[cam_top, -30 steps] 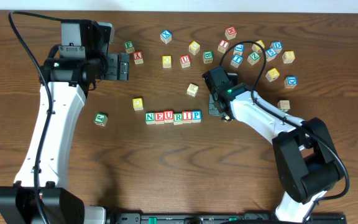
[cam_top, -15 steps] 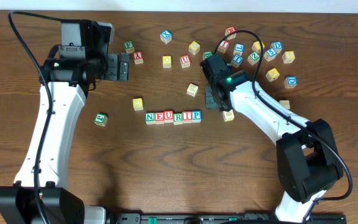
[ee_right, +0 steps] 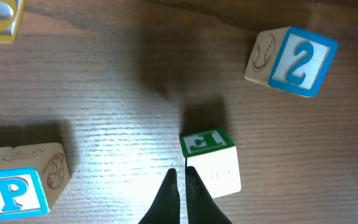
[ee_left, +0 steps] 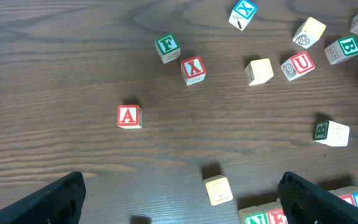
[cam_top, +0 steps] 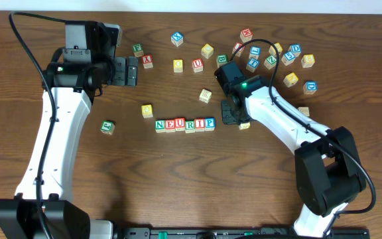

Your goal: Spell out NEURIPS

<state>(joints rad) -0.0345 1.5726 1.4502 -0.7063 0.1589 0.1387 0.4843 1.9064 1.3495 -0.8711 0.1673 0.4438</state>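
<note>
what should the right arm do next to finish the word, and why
Probably open the right tool and bring it over the green-lettered cube to grasp it. The tool is shut with its tips beside the cube's corner, so nothing is held. The word so far ends at the P cube, and this cube lies apart from it.

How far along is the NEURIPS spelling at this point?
Done: cubes N, E, U, R, I, P form a row. In hand: the right gripper, shut and empty, has its tips beside a green-lettered cube lying apart from the P cube; its letter is unclear. The left gripper hangs open. Left: a final cube after P.
</note>
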